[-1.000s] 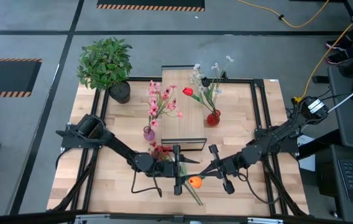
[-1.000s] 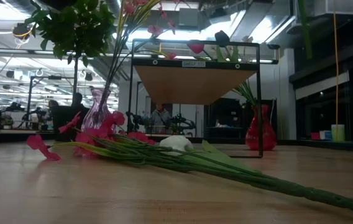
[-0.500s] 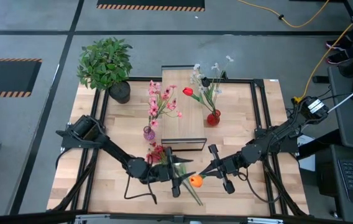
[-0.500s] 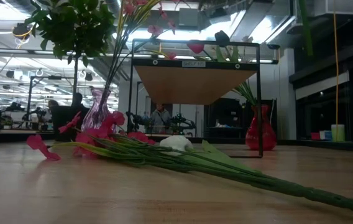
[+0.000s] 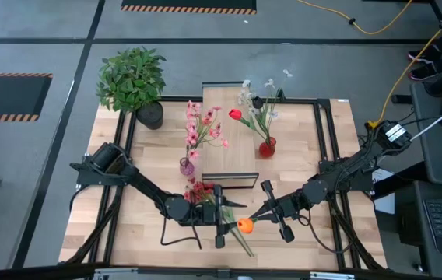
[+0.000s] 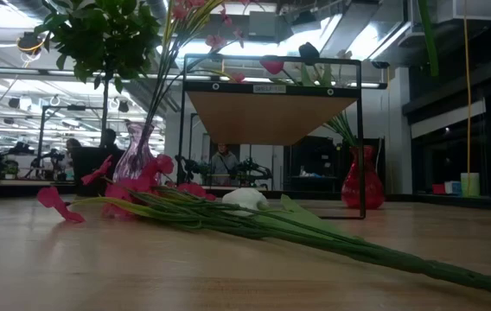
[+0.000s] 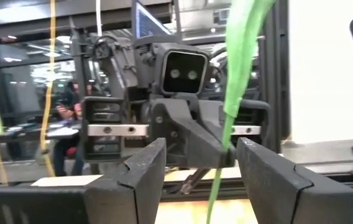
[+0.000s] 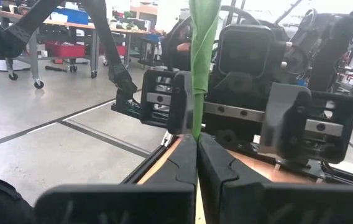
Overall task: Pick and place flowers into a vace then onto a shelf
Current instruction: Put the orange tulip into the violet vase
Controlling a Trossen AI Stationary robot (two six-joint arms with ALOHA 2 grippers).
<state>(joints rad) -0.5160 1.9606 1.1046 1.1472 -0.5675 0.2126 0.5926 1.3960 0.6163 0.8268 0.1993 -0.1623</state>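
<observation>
Two grippers face each other over one orange flower (image 5: 243,226): right gripper (image 5: 257,215) pinches its stalk; left gripper (image 5: 222,215), spread, straddles it, stalk crosswise between its fingers (image 7: 142,171), above the table (image 5: 143,225).

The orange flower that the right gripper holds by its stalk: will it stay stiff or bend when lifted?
Probably stays stiff: the right gripper pinches the thin green stalk of the orange flower, a long stalk with its blossom at one end. Likely light, with little risk of slipping.
</observation>
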